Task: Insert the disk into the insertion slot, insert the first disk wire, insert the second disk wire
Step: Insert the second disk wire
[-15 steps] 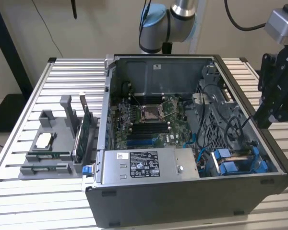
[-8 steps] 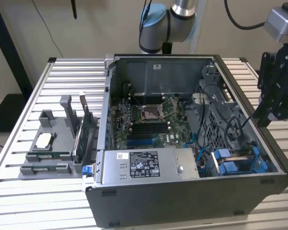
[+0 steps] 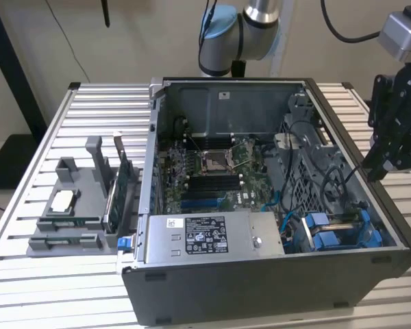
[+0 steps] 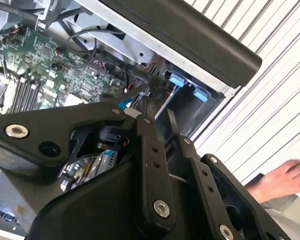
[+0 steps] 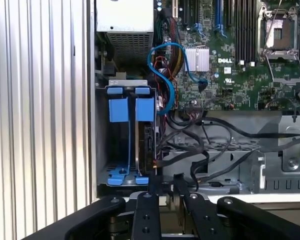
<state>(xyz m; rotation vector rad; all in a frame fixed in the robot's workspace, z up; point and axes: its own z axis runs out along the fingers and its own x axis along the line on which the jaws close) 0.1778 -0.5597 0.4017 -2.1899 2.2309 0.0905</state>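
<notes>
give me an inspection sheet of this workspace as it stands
surface: slatted metal table carrying the open computer case
job's things: blue disk carriers sit in the drive bay; cannot tell whether a disk is fully seated
clutter: grey fixture tray with parts, on the exterior view's left of the case
grippers: gripper hangs over the case wall beside the drive bay
cables: blue cable loops next to the bay; black cables lie loose beside it
surroundings: a person's hand is out past the case in the second wrist view
</notes>
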